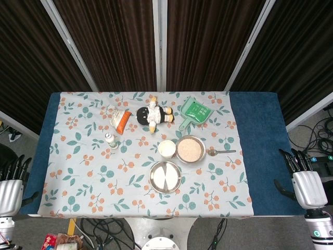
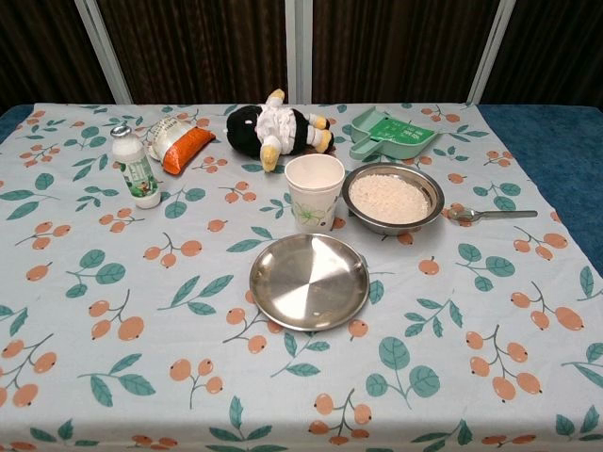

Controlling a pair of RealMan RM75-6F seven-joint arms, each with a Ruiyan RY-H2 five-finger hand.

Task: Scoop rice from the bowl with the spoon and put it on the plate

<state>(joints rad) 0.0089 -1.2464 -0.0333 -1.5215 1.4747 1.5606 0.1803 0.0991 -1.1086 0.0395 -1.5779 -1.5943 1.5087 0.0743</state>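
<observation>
Currently the small metal spoon [image 1: 221, 152] lies just right of the round steel bowl of rice [image 1: 190, 149], long axis sideways, handle pointing toward the right hand [image 1: 308, 186], the nearer one. Both that and the left hand [image 1: 10, 194] hang spread, holding nothing. Count: one spoon, one bowl, one empty steel plate [image 2: 309, 281] near the bowl's front-left.

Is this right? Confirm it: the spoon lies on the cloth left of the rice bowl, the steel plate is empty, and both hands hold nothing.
One thing is wrong: the spoon lies to the right of the rice bowl, not left, as the chest view shows. The rest stands: the steel plate is empty, and the left hand and right hand hold nothing.
</observation>
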